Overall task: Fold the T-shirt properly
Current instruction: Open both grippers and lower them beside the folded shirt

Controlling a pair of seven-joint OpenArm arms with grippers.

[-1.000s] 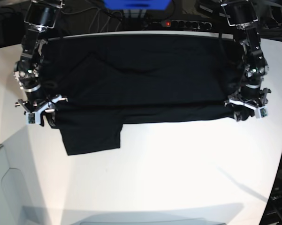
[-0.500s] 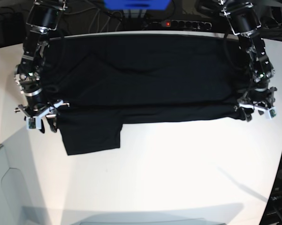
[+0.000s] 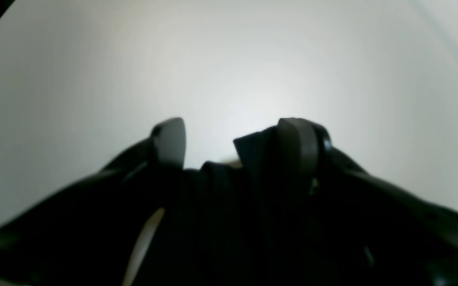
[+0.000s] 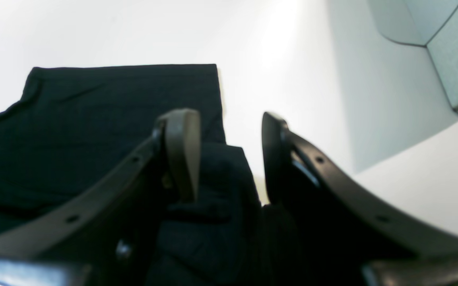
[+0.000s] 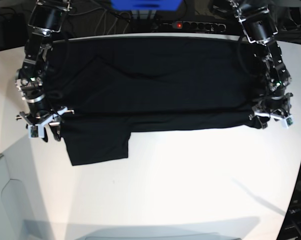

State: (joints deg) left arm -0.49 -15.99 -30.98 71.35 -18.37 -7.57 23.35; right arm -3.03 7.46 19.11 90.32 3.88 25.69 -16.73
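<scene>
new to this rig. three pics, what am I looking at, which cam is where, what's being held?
It is a two-armed robot at a white table. The base view looks down over the whole table. The other two pictures come from cameras on the wrists, each looking along its own tool. A black T-shirt lies spread out, one sleeve hanging toward the near side. The left tool (right side of the base view) and the right tool sit at opposite ends of the shirt's near fold. Both are open above the cloth, holding nothing.

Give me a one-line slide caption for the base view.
Two-arm robot with the left gripper and right gripper at opposite ends of a folded edge of a large black cloth T-shirt on a white table.
</scene>
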